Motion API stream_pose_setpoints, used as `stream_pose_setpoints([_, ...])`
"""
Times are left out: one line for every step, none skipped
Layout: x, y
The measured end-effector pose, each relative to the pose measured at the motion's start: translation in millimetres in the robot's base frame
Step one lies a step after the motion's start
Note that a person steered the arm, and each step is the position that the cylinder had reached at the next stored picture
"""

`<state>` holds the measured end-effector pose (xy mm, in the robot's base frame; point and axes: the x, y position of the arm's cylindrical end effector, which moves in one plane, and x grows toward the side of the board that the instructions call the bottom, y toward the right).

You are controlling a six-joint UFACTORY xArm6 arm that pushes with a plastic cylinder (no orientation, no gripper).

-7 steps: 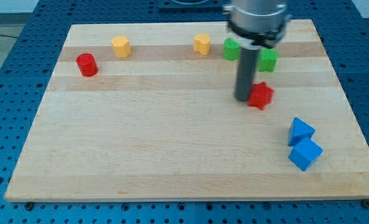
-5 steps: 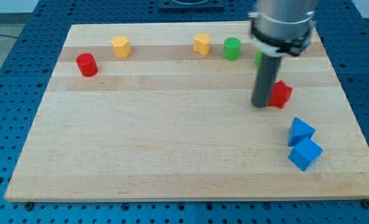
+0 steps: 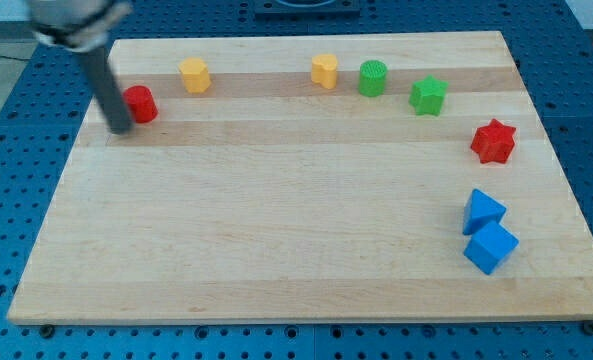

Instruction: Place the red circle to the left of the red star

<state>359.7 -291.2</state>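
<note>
The red circle (image 3: 141,104) sits near the board's upper left. My tip (image 3: 119,128) is at its left side, touching or almost touching it. The red star (image 3: 494,141) lies far off at the board's right edge, below and to the right of the green star (image 3: 428,96). The rod slants up to the view's top left corner.
A yellow block (image 3: 194,74) lies right of the red circle along the top. Another yellow block (image 3: 324,71) and a green circle (image 3: 373,78) sit at top centre. Two blue blocks (image 3: 484,211) (image 3: 491,247) lie at the lower right. The wooden board (image 3: 276,250) rests on a blue perforated table.
My tip left the red star and swept across the board to the red circle's left side. The red star was pushed right toward the board's edge. The green star is uncovered.
</note>
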Motion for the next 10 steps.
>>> stream_pose_setpoints([-24.8,-6.6])
stream_pose_setpoints([-22.7,98.4])
stream_pose_setpoints([-20.1,212.2])
stream_pose_setpoints([8.9,242.6])
stream_pose_setpoints([20.9,284.8])
stream_pose_setpoints([19.7,337.8])
stream_pose_setpoints([9.4,310.3])
stream_pose_setpoints([3.2,332.9])
stream_pose_setpoints([13.3,386.5])
stream_pose_setpoints([11.3,400.0])
